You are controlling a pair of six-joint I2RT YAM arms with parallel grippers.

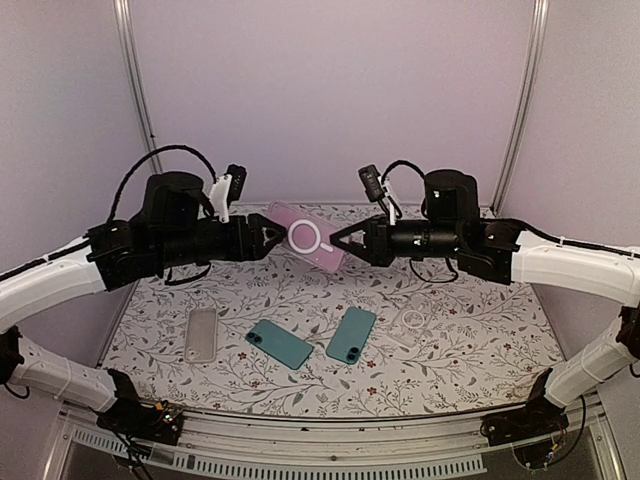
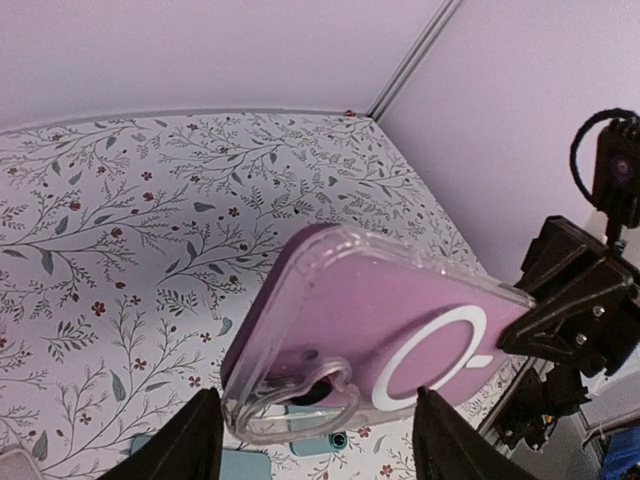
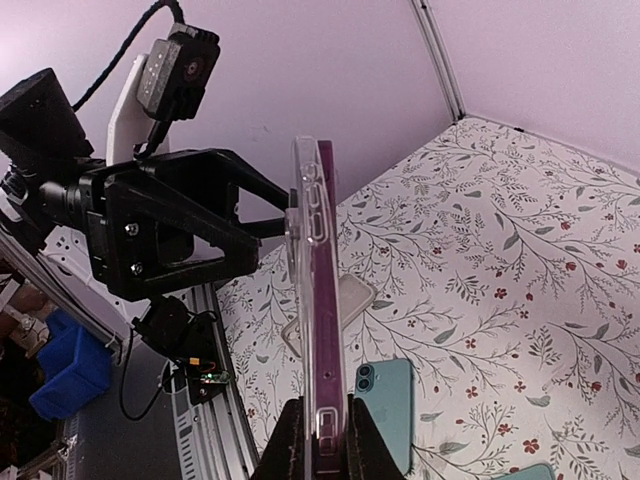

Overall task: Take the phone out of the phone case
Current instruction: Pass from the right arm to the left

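Note:
A pink phone in a clear case [image 1: 305, 237] with a white ring on its back is held in the air between both arms. My right gripper [image 1: 340, 241] is shut on one end of it; in the right wrist view the cased phone [image 3: 318, 300] stands edge-on, clamped between my fingers [image 3: 318, 450]. My left gripper [image 1: 272, 241] is open at the other end. In the left wrist view its fingers [image 2: 190, 440] stand wide apart on either side of the case's camera-cutout end [image 2: 380, 330], with gaps showing.
On the flowered table [image 1: 470, 350] lie an empty clear case [image 1: 201, 333], two teal phones [image 1: 280, 343] [image 1: 351, 334] and another clear case with a ring [image 1: 410, 325]. Frame posts stand at the back corners. The left gripper shows in the right wrist view [image 3: 180, 240].

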